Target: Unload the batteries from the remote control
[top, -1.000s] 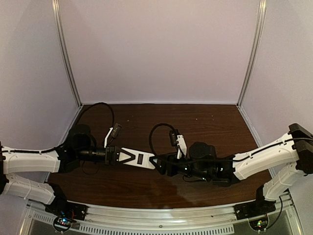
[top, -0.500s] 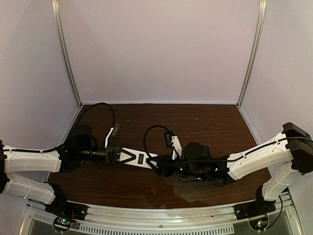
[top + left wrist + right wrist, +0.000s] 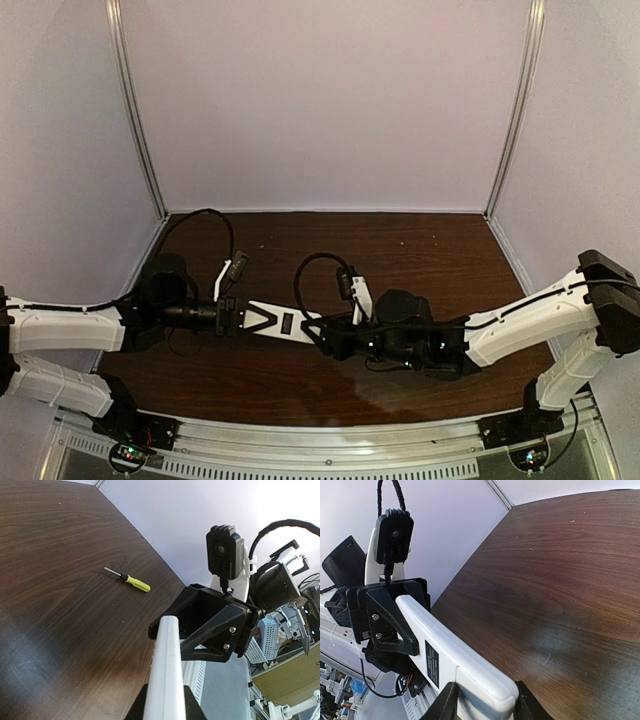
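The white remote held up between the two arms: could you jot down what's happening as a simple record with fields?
remote control: held off the table, spanning between the two grippers
left gripper: shut on one end of the remote control
right gripper: fingers flank the other end; firm grip unclear
batteries: none visible
screwdriver: yellow handle, lying on the table, untouched
table: dark wood

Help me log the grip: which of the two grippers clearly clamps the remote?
The left gripper, on the remote control's left end in the top view. The right gripper only flanks the other end; contact there is unclear.
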